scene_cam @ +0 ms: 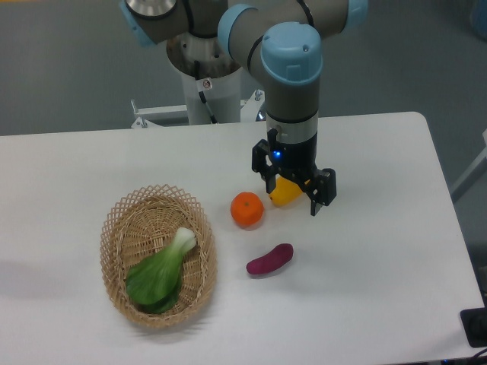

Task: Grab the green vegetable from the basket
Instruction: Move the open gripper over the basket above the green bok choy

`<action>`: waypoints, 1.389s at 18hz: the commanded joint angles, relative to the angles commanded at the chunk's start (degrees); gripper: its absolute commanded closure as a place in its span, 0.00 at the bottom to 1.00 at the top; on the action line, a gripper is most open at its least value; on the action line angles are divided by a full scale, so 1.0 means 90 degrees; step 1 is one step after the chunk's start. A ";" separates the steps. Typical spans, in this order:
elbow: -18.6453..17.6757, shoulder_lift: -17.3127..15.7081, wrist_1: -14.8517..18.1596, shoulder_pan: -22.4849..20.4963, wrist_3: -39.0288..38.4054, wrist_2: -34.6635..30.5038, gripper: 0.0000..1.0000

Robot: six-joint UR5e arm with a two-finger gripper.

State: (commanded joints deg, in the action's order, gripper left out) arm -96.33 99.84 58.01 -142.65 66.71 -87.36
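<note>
orange fruit (247, 209), purple piece (269, 258) (beside basket (122, 228))

Grey arm (289, 23) (blue joint caps), black jaws

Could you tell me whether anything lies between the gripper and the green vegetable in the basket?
The orange fruit sits roughly between the gripper and the green vegetable. The basket wall rings the vegetable; nothing covers it from above.

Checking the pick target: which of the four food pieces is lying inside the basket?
The green vegetable, leafy with a pale stalk, lies in the basket. The orange fruit, purple piece and yellow piece are on the table.
</note>
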 joint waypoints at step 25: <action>-0.0889 0.0350 -0.0536 0.1757 -0.2744 -0.0029 0.00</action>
State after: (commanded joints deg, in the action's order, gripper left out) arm -104.33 103.00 53.18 -126.84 42.01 -87.63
